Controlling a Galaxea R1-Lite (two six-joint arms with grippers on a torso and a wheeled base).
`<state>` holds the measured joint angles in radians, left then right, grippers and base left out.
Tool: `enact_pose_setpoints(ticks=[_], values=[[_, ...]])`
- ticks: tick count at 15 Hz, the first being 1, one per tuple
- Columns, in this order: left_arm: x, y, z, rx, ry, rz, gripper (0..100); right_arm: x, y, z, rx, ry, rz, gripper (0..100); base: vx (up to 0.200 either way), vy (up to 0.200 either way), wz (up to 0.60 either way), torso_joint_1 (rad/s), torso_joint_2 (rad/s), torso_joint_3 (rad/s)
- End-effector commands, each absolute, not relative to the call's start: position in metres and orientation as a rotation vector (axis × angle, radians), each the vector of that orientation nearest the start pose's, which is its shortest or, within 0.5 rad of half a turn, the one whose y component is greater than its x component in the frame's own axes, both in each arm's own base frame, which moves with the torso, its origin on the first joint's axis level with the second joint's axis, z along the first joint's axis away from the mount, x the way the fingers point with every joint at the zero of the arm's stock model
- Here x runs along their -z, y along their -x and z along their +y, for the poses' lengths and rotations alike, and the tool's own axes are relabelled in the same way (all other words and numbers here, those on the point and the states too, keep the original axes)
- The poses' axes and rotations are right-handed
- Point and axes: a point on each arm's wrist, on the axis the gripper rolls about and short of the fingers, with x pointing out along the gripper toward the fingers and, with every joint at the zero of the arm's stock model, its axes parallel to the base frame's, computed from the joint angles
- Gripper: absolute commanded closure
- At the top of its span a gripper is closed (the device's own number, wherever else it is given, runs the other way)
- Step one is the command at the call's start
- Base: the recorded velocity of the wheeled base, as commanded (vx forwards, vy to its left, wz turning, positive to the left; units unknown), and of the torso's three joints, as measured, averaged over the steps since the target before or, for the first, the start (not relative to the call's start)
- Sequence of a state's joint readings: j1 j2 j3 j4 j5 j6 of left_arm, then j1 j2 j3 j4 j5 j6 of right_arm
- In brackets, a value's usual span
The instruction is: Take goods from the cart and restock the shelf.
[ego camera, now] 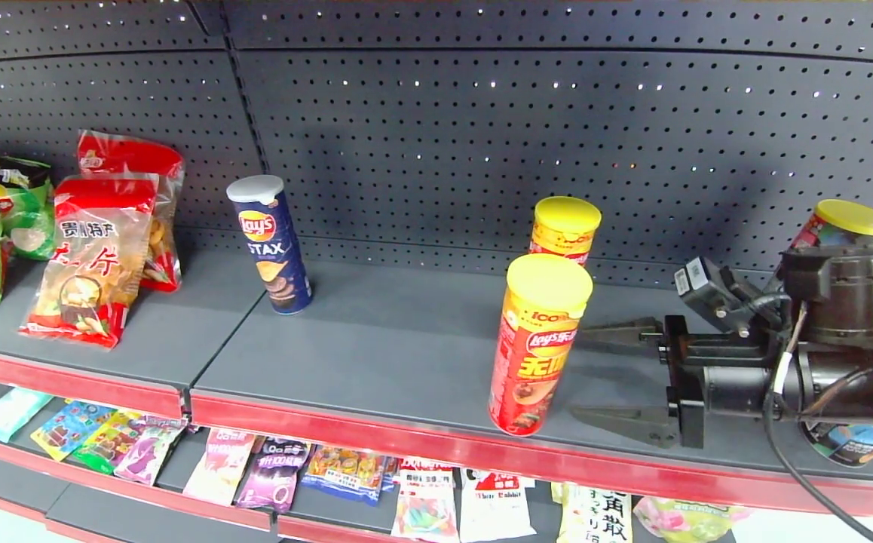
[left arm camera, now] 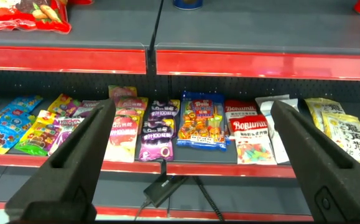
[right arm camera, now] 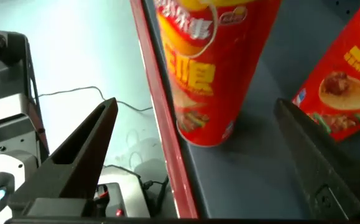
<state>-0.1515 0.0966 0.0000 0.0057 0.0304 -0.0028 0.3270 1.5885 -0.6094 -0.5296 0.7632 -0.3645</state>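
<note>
Bright, even light falls from overhead. In the head view a broad soft shadow sits mid-frame on the pegboard (ego camera: 436, 151), and pinpricks of light glint through its holes. The shelf (ego camera: 376, 347) edge bows toward both sides of the frame. The floor (right arm camera: 68, 56), at the upper left of the right wrist view, is washed out pale.

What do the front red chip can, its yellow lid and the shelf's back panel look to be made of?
Front can: likely a cardboard tube under a glossy printed wrap, going by its sheen.
Lid: seemingly matte yellow plastic, smooth with a rounded rim.
Back panel: probably painted metal, dark grey and matte, punched with regular holes.
</note>
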Motion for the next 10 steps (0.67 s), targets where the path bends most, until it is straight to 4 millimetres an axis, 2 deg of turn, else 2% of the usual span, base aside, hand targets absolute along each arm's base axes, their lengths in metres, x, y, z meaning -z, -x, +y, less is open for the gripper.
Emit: enact_pose_setpoints(ticks=[1, 6, 10], values=[[-0.077, 0.015, 0.003, 0.119, -0.006, 0.104, 0, -0.152, -0.244, 0.102, -1.155, 0.215, 0.270, 0, 0.000, 0.000, 0.00, 0.000, 0.00, 0.000], [-0.077, 0.015, 0.003, 0.121, -0.006, 0.104, 0, -0.152, -0.250, 0.109, -1.174, 0.216, 0.268, 0, 0.000, 0.000, 0.00, 0.000, 0.00, 0.000], [-0.077, 0.015, 0.003, 0.119, -0.006, 0.104, 0, -0.156, -0.255, 0.124, -1.217, 0.202, 0.258, 0, 0.000, 0.000, 0.00, 0.000, 0.00, 0.000]])
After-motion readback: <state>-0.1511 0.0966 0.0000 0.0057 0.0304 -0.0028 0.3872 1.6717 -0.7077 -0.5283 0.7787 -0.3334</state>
